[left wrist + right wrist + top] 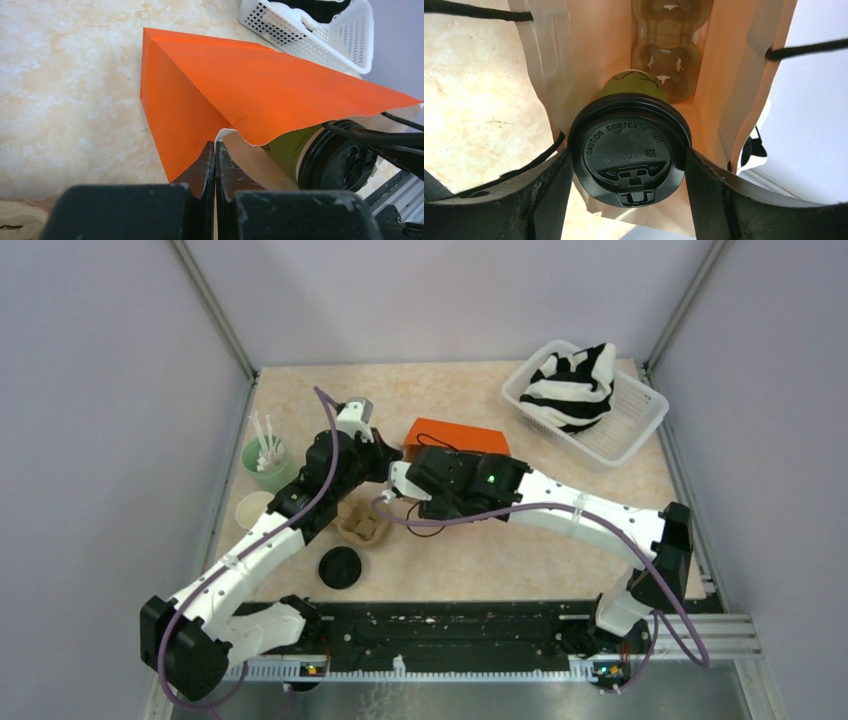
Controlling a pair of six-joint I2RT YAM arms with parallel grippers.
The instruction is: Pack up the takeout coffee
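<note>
**Coffee at the bag's mouth**

The right gripper (pixel 628 156) is clamped on the takeout coffee (pixel 624 137) at its lid. The cup is held tilted, lid up, its base just inside the orange bag (pixel 240 85) at mid-table. The left gripper (pixel 215 150), jaws pinched together on the bag's lip, holds the mouth up.

Push straight in with the lip lifted, towards the pulp carrier (pixel 666 50) deeper inside. The black cord handles (pixel 474 10) run beside the fingers and could snag. The white basket (pixel 320 30) sits far right, out of the way.

pale lavender walls (pixel 110 390) on three sides; beige marbled tabletop (pixel 500 562); metal corner posts (pixel 215 310); soft even light
</note>
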